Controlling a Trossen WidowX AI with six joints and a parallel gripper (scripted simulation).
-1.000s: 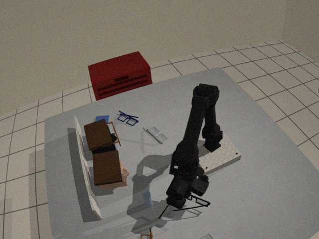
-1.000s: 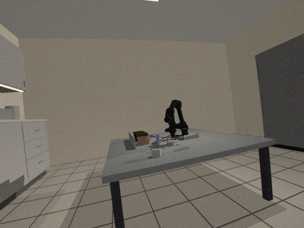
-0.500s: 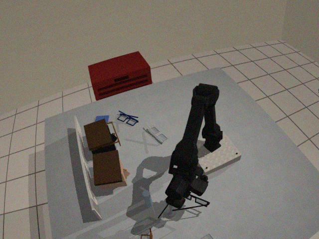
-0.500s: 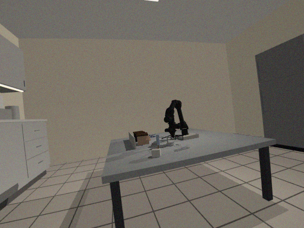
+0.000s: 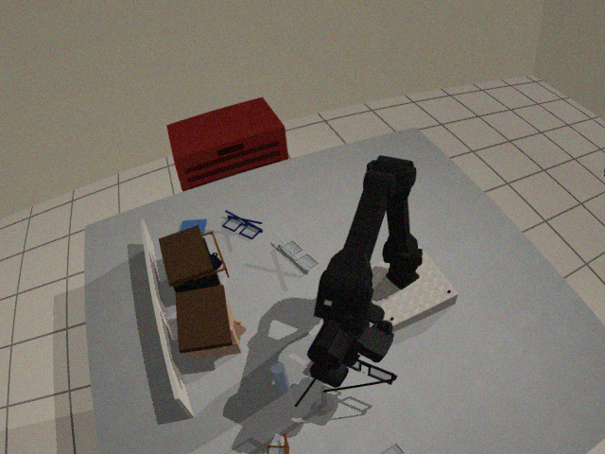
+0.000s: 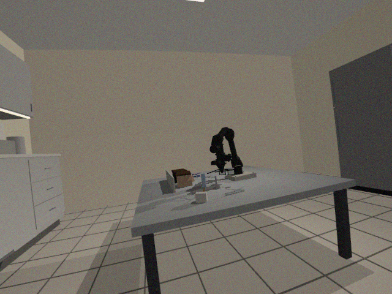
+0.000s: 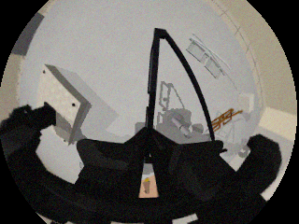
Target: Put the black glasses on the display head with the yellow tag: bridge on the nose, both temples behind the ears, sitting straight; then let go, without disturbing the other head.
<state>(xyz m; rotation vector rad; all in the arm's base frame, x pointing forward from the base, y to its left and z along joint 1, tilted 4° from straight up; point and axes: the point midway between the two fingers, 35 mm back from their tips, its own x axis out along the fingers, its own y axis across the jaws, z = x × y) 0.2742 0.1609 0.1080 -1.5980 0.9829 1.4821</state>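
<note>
My gripper (image 5: 337, 375) (image 6: 221, 167) (image 7: 148, 130) is shut on the black glasses (image 5: 377, 374) (image 7: 152, 75) and holds them a little above the table, front and right of the heads. Their two temples stick out away from the fingers. Two display heads with brown tops stand at the left: a near one (image 5: 202, 317) and a far one (image 5: 185, 252); in the exterior view they (image 6: 182, 177) are small. A blue tag (image 5: 193, 224) lies by the far head. A yellow tag shows at the near head.
A white board (image 5: 161, 317) stands behind the heads. Blue glasses (image 5: 241, 225) and clear glasses (image 5: 295, 253) (image 7: 206, 59) lie beyond the arm. A blue cylinder (image 5: 279, 375) stands left of my gripper. Orange glasses (image 5: 278, 446) (image 7: 224, 119) lie at the front edge. A red toolbox (image 5: 227, 141) stands behind the table.
</note>
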